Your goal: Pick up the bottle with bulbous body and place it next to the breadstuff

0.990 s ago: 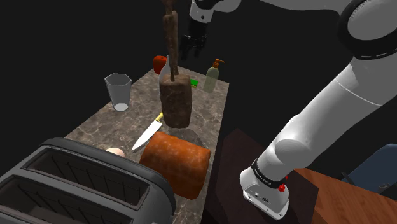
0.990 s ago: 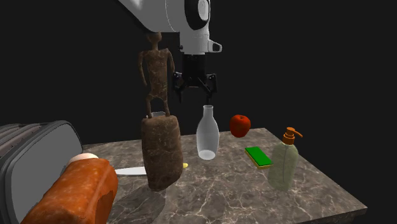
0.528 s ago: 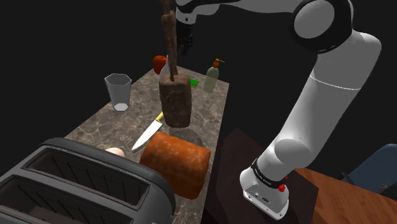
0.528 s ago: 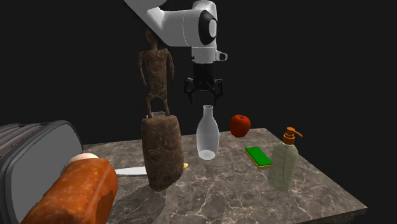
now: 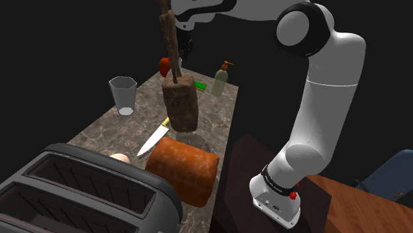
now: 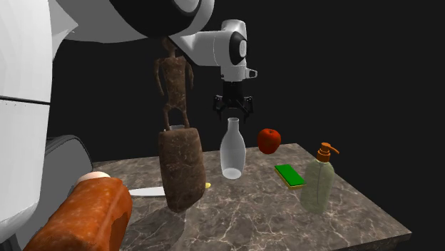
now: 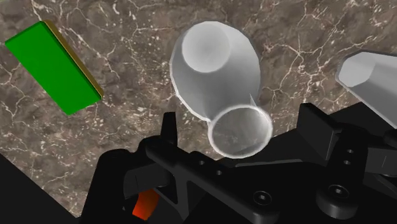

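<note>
Starting with the shoulder view: the loaf (image 5: 182,169) lies on the marbled surface (image 5: 99,129) near the toaster (image 5: 79,192), with a knife (image 5: 153,139) just beside it and a brown figure (image 5: 181,99) standing further along; the arm (image 5: 327,99) reaches over the far end, and nothing has been set beside the loaf yet.

In the second exterior view the bottle (image 6: 232,151), clear with a round belly and a thin neck, stands upright on the surface, to that view's right of the figure and in front of an apple (image 6: 269,140), well apart from the loaf; the tool (image 6: 233,112) hangs just above its mouth, pointing down, not touching it.

In the wrist view the tool's fingers are spread, one on each side of the bottle's mouth, with a gap both ways; a green block (image 7: 54,67) lies near.

I judge the task barely begun: the tool is lined up, but the descent, the grip, the lift, the carry past the figure and the setting down beside the loaf are all left.
</note>
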You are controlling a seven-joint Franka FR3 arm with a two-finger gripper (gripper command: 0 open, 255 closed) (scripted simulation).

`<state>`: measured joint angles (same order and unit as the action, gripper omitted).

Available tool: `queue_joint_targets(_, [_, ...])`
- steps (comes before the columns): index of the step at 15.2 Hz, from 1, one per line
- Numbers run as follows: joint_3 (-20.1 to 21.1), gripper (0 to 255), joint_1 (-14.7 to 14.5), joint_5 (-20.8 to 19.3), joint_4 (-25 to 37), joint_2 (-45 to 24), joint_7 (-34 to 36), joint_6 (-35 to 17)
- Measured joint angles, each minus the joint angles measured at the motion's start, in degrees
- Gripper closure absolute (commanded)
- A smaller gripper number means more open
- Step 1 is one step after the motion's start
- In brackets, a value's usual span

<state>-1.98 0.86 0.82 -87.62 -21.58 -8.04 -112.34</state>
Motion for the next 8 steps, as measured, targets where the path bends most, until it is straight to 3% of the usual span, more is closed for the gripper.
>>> queue_joint_targets(8, [0.02, 0, -0.02, 0.03, -1.82, -1.09, 0.01, -2.91])
